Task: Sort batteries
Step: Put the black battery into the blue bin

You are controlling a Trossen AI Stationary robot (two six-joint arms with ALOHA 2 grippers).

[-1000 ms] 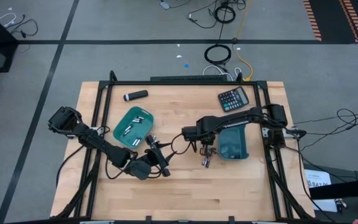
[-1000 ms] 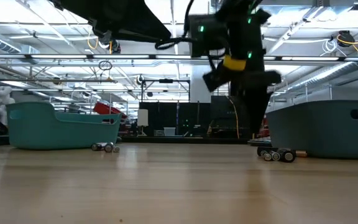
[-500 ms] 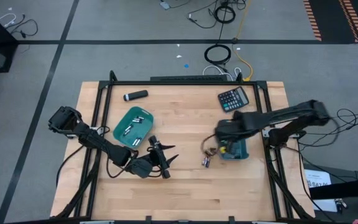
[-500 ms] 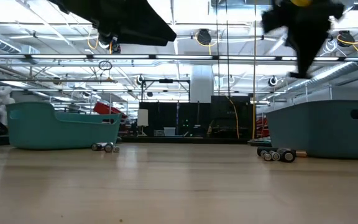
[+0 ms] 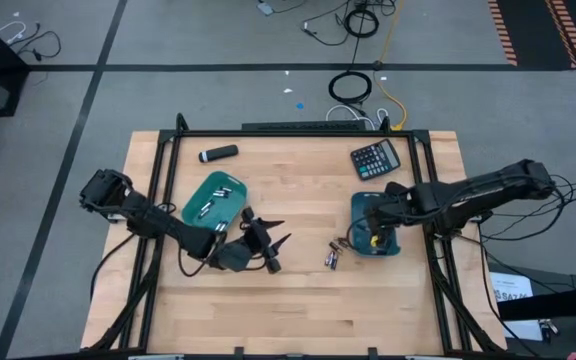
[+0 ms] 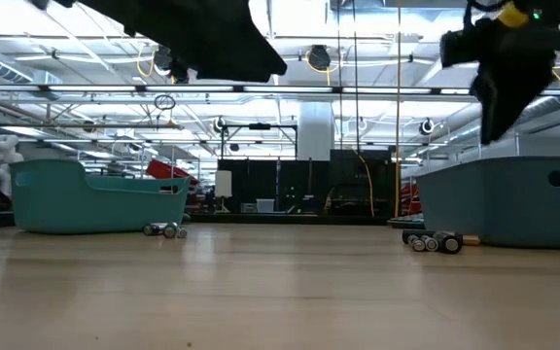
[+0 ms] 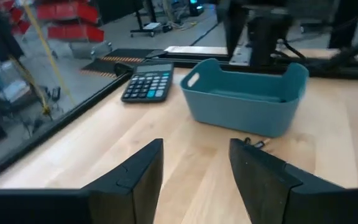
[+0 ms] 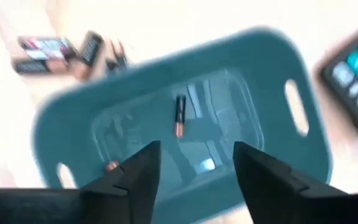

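Two teal trays stand on the wooden table. The left tray [image 5: 196,213] holds several silvery batteries [image 5: 211,205]. My right gripper [image 8: 197,152] hovers open above the right tray [image 8: 61,124], whose floor carries a dark coppery battery [image 8: 179,115] and another [image 8: 112,166]. More loose batteries [image 5: 333,255] lie on the table just left of that tray. My left gripper [image 5: 273,245] hangs open over the table's middle, right of the left tray, with nothing between its fingers.
A black calculator [image 5: 375,158] lies at the far right, behind the right tray. A black marker-like cylinder [image 5: 218,153] lies at the far left. Bare wood stretches along the near edge and between the trays. A black frame rims the table.
My right gripper has travelled from above the loose batteries toward the table's right edge and now hangs over the right tray. My left gripper has shifted a little toward the right.
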